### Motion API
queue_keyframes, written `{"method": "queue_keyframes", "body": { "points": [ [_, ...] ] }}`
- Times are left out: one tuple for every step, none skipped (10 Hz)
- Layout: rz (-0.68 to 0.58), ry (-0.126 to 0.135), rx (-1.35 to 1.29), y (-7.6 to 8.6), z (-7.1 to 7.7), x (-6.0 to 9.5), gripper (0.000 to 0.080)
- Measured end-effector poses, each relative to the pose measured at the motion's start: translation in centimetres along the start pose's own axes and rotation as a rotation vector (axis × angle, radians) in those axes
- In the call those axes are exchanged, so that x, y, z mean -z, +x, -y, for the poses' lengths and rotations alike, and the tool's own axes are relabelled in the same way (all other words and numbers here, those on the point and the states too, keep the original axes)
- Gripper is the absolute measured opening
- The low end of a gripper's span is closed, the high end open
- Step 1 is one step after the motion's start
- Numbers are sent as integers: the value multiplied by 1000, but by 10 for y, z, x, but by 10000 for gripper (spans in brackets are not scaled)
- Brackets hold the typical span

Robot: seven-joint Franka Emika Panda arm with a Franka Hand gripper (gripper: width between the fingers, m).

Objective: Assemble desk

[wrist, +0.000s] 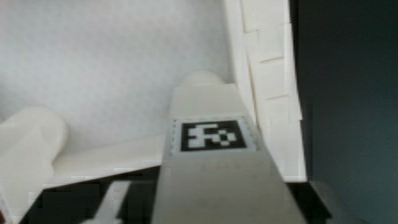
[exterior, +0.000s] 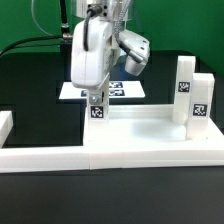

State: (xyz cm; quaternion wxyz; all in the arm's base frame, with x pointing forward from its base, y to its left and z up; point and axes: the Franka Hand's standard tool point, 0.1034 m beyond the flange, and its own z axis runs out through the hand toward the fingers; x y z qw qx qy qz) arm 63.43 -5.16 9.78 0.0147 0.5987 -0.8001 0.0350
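Observation:
The white tray-like tabletop (exterior: pixel 150 128) lies in the middle of the table. My gripper (exterior: pixel 96 97) is shut on a white leg block (exterior: pixel 97 110) with a black-and-white tag. It holds the block upright at the tabletop's corner on the exterior view's left. In the wrist view the leg block (wrist: pixel 217 140) runs out from between my fingers, over the tabletop's inner face (wrist: pixel 98 70) beside its rim (wrist: pixel 263 70). Whether the block touches the tabletop cannot be told. Two more tagged leg blocks (exterior: pixel 184 88) (exterior: pixel 200 106) stand upright at the tabletop's end on the exterior view's right.
The long white border rail (exterior: pixel 90 157) runs along the front and turns up at the exterior view's left (exterior: pixel 5 124). The marker board (exterior: pixel 128 91) lies flat behind the gripper. A rounded white shape (wrist: pixel 27 140) sits beside the held block in the wrist view.

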Motion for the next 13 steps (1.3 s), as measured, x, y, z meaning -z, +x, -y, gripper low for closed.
{"method": "queue_keyframes", "body": {
  "points": [
    [-1, -6, -7, 1, -1, 0, 290],
    [-1, -8, -10, 2, -2, 0, 290],
    [-2, -8, -2, 2, -2, 0, 291],
    [-3, -8, 0, 2, -2, -1, 291],
    [-3, -8, 0, 2, -2, -1, 386],
    [4, 4, 9, 1, 2, 6, 531],
    [30, 35, 20, -2, 9, 29, 612],
    [55, 61, 22, -4, 13, 51, 642],
    [72, 77, 21, -5, 15, 65, 642],
    [77, 85, 28, -3, 17, 69, 648],
    [81, 85, 26, 0, 17, 68, 648],
    [81, 84, 29, -2, 16, 67, 649],
    [81, 83, 31, -3, 16, 67, 649]
  ]
}}
